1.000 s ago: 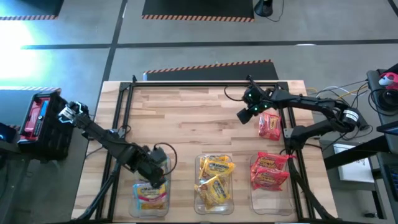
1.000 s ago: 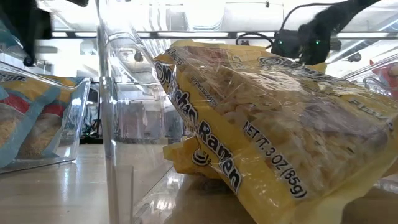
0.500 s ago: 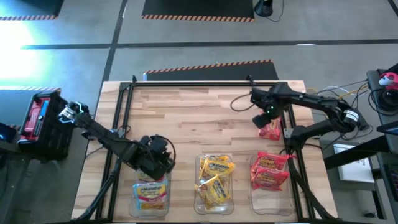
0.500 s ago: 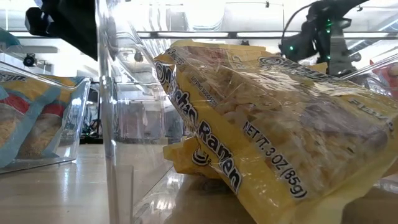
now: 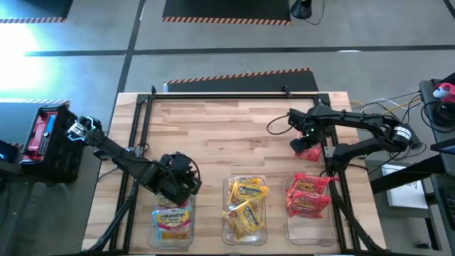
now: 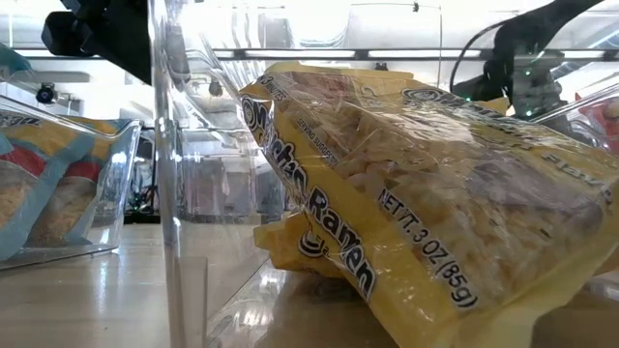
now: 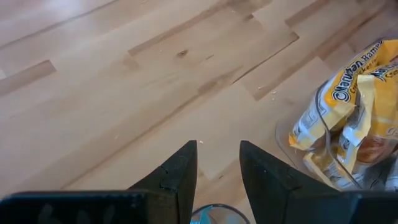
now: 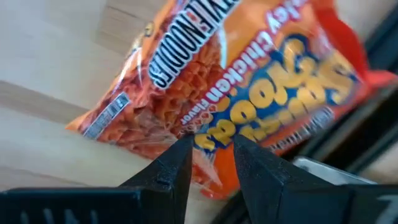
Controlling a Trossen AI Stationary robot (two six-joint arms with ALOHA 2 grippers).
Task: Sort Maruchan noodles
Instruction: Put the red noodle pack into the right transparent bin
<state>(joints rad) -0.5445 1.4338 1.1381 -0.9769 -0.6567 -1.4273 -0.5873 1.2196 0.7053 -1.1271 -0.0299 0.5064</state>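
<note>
One loose red noodle packet (image 5: 311, 149) lies flat on the wooden table by the right frame rail; it fills the right wrist view (image 8: 236, 81). My right gripper (image 5: 306, 138) (image 8: 209, 146) hangs over it from above, open by a narrow gap. My left gripper (image 5: 178, 186) (image 7: 217, 149) is open and holds nothing, just beyond the left bin of pale blue packets (image 5: 173, 220). Yellow packets (image 5: 245, 205) (image 6: 416, 213) fill the middle bin, and red packets (image 5: 307, 195) the right one. My right gripper points down at the loose red packet's printed face (image 8: 205, 118), with one fingertip (image 8: 180, 152) on either side of a spot near its edge. Whether the fingertips touch the wrapper, I cannot tell.
Three clear bins stand in a row along the near edge. A black frame rail (image 5: 328, 142) runs right beside the loose red packet. Bare wood (image 5: 220, 135) spreads across the table's middle and far part. A red and black box (image 5: 46, 139) sits off the table's left side.
My right gripper has moved toward the table's right and near edges and come over the loose red packet, dropping closer to it. My left gripper has risen out of the left bin and drawn back a little toward the far edge, leaving the blue packets in the bin.
</note>
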